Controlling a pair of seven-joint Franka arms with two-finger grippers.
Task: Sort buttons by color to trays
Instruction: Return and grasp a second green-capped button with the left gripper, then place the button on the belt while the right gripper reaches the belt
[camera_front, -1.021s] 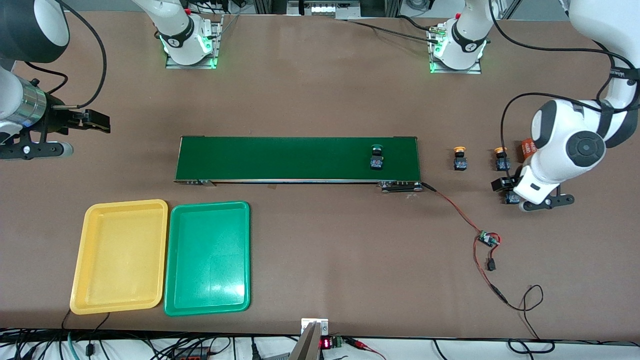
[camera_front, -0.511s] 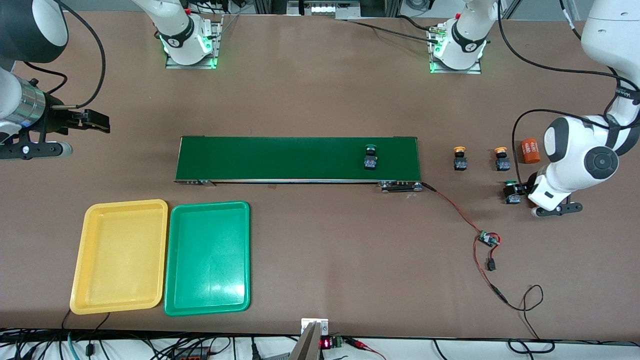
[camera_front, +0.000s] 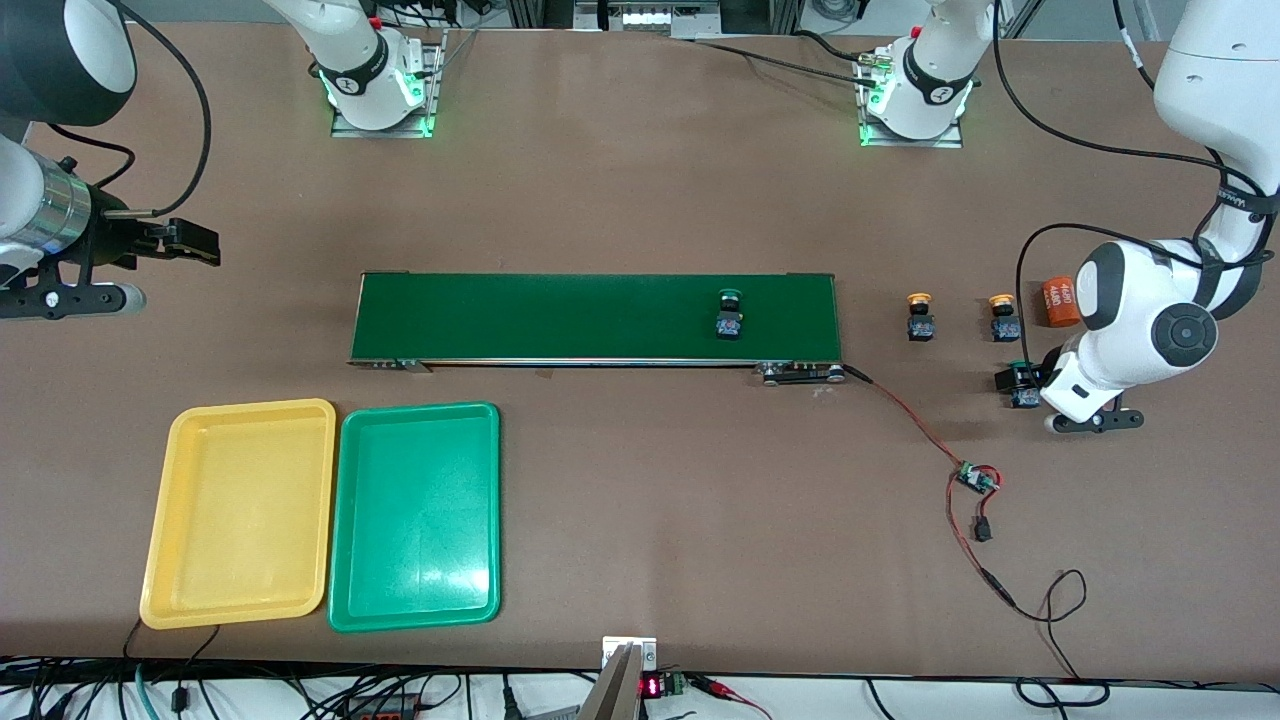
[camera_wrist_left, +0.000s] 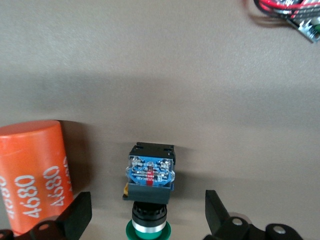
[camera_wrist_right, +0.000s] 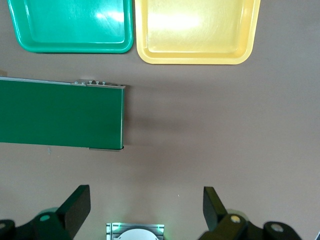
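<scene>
Though the left hand (camera_wrist_left: 148, 212) gapes, it half-hides a green button (camera_wrist_left: 148, 180).

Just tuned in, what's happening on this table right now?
The left hand, fingers open, is low around a green-capped button beside an orange cylinder, not gripping it. Another green button sits on the conveyor belt; two yellow-capped buttons stand off its end. The yellow tray and green tray hold nothing. The right hand waits open.

Left gripper (camera_wrist_left: 147, 212): we hold it low, fingers spread.
Right gripper (camera_wrist_right: 145, 210): we wait, raised, fingers apart.
</scene>
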